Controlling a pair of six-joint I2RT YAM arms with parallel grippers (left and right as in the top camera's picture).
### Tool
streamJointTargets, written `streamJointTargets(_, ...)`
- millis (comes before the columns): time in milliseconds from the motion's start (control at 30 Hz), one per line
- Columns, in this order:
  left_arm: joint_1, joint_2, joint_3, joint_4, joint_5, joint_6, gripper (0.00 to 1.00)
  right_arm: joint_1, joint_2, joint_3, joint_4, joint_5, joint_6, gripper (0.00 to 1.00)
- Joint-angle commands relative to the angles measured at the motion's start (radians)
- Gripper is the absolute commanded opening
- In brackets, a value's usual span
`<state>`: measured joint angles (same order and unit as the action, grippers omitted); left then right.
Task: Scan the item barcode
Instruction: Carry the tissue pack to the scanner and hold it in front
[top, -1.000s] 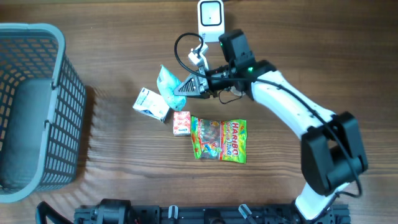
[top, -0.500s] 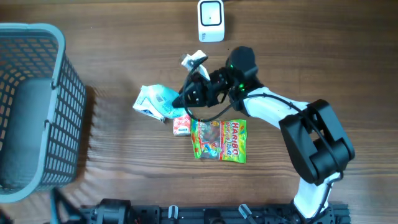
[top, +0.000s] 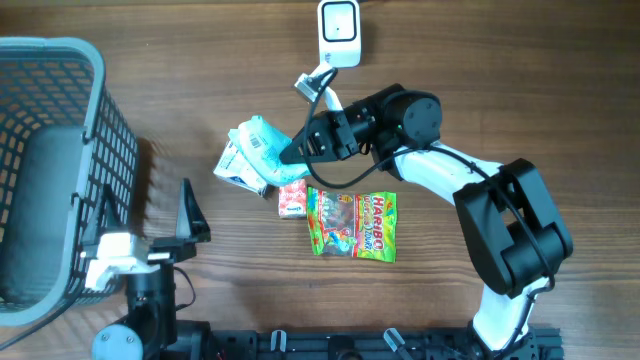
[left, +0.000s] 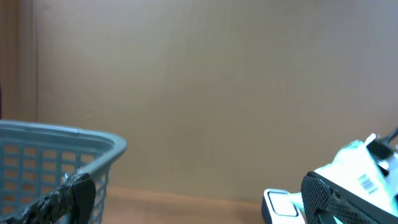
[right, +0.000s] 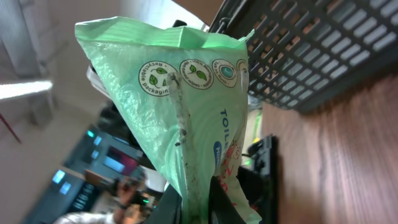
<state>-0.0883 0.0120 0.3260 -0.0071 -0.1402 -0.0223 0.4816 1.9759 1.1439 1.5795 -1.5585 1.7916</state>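
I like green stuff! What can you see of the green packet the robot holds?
The pale green plastic packet looks soft and crinkly, with a sealed seam, round leaf logos and blue letters. A barcode label shows on one side. The right hand pinches its edge and holds it up off the wooden table.

Basket (top: 97, 60) left; scanner (top: 339, 32) rear centre; candy bag (top: 352, 225) beside box (top: 291, 198).

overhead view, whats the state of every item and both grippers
green packet: lifted, held by right gripper
right gripper: shut on green packet
left gripper: open, empty
gummy bag: flat on table
white box: lying on table
red box: lying on table
basket: upright
scanner: upright
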Motion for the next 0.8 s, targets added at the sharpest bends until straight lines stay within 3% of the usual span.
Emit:
streamJointTargets(0,0.007,-0.004,-0.112,0.102,0.013,-0.072,1.00,0.003,-0.047,0.028,0.076,-0.008,0.181,0.05)
streamJointTargets(67,0.007,-0.004,-0.185,0.156,0.020,-0.146,1.00,0.003,-0.075,0.029,0.076,0.021,0.200,0.05)
streamJointTargets(167,0.007,-0.004,-0.245,0.150,0.121,-0.150,1.00,0.002,-0.140,0.031,0.075,0.060,0.174,0.05)
streamJointTargets(400,0.007,-0.004,-0.245,-0.076,0.174,-0.140,1.00,0.001,-0.174,0.034,0.035,0.146,0.051,0.05)
streamJointTargets(633,0.007,-0.004,-0.245,-0.200,0.174,-0.143,1.00,0.000,-0.174,0.066,-0.555,0.333,-0.511,0.05)
streamJointTargets(767,0.007,-0.003,-0.245,-0.246,0.174,-0.143,1.00,0.000,-0.185,0.214,-0.687,0.316,-0.589,0.05)
